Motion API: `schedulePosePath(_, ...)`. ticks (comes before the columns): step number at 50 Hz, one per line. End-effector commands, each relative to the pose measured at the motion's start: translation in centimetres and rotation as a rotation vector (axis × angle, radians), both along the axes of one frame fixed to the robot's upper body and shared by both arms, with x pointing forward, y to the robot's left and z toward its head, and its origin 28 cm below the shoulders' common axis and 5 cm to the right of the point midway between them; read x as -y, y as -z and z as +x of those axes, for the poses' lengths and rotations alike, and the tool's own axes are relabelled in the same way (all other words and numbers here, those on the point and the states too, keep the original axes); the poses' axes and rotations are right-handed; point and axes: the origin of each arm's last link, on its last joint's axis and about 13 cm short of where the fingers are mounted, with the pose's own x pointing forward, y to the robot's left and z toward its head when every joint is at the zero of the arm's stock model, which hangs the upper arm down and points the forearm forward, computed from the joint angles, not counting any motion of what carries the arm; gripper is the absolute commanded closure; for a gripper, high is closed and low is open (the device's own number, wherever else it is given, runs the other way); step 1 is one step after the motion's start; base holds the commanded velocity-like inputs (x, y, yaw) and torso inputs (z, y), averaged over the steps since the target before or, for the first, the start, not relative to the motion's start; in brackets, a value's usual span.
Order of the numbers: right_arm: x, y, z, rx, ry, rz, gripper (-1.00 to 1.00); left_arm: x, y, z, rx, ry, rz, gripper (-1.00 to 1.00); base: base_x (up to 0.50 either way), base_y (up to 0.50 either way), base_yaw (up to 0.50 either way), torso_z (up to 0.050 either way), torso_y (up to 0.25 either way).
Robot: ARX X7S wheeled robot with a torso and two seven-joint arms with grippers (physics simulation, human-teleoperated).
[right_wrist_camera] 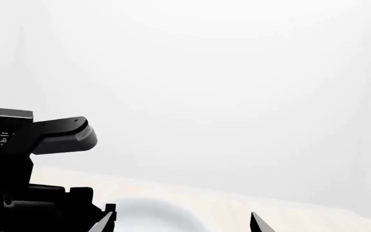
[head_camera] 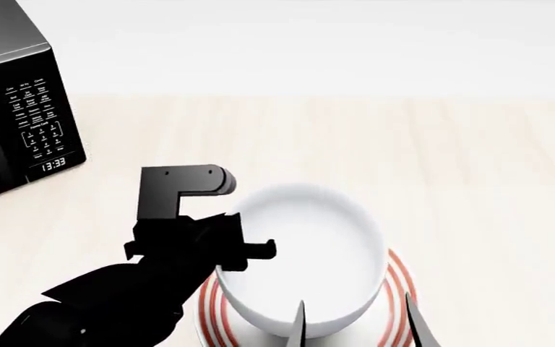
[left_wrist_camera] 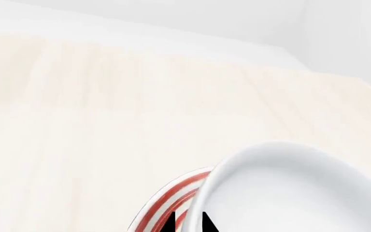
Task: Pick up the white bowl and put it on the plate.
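Note:
The white bowl (head_camera: 302,253) is over the plate (head_camera: 398,285), whose red rings show round the bowl's base; I cannot tell whether it rests on it. My left gripper (head_camera: 234,249) is shut on the bowl's left rim. In the left wrist view its two black tips (left_wrist_camera: 189,223) pinch the bowl's wall (left_wrist_camera: 289,193), with the ringed plate (left_wrist_camera: 166,200) beneath. My right gripper (head_camera: 360,327) is open and empty, its tips in front of the bowl's near side. In the right wrist view its tips (right_wrist_camera: 182,223) stand wide apart, with the bowl's rim (right_wrist_camera: 153,212) between them.
A black microwave (head_camera: 8,123) stands at the table's far left, its clock showing 13:33. The pale wooden tabletop (head_camera: 451,159) runs back to a white wall. The left arm (right_wrist_camera: 44,193) shows dark in the right wrist view.

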Motion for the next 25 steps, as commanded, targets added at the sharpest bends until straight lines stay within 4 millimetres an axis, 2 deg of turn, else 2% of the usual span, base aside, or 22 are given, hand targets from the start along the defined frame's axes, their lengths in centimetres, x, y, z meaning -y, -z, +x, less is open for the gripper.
schedulePosePath(1, 0.11, -0.14, 0.26, 0.015, 0.012, -0.011, -1.0, 0.75, -0.59, 0.18, 0.016, 0.029, -0.063, 1.0, 0.0, 0.0, 0.0, 0.0, 0.0)
schedulePosePath(25, 0.04, -0.08, 0.26, 0.014, 0.009, -0.013, -1.0, 0.96, 0.17, 0.03, 0.008, 0.034, -0.07, 1.0, 0.0, 0.0, 0.0, 0.0, 0.0)
